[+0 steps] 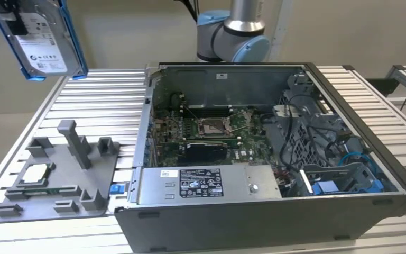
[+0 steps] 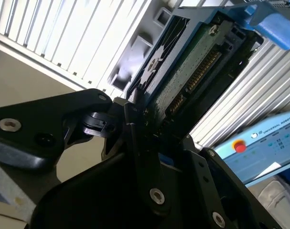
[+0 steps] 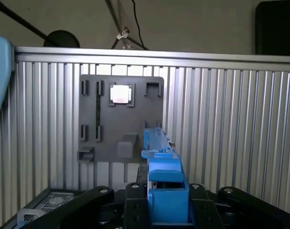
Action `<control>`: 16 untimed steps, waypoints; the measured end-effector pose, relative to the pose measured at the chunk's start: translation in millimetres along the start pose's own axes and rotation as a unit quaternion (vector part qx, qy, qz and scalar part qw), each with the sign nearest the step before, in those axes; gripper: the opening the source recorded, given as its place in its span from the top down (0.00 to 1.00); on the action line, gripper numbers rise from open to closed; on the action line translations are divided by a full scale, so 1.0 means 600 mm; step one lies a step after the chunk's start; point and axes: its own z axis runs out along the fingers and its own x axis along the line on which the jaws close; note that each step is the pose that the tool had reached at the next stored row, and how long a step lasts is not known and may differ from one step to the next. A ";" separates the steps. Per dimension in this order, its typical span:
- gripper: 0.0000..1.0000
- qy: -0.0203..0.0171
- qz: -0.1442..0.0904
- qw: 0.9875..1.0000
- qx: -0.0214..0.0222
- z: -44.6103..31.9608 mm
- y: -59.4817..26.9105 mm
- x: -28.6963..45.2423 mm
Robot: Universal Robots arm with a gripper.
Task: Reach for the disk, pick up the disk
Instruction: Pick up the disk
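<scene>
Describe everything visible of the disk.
The disk is a flat silver metal drive with a white printed label, framed by blue plastic rails. It hangs upright, clear of the slatted table, at the exterior view's upper left. The second wrist view shows its green circuit-board underside with a connector row. The black pincer is clamped on one end; nothing else touches it.

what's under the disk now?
In the first wrist view: grey fixture plate holding a square chip, on the slatted table. The disk hides part of the plate's edge.
</scene>
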 end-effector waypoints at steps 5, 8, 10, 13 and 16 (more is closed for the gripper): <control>1.00 0.000 0.000 1.000 0.000 0.000 -0.012 0.000; 1.00 0.000 0.000 1.000 0.000 0.000 -0.019 0.000; 1.00 0.000 0.000 1.000 0.000 0.000 -0.023 0.000; 1.00 0.000 0.000 1.000 0.000 0.000 -0.030 0.001; 1.00 0.000 0.000 1.000 0.000 0.000 -0.038 0.001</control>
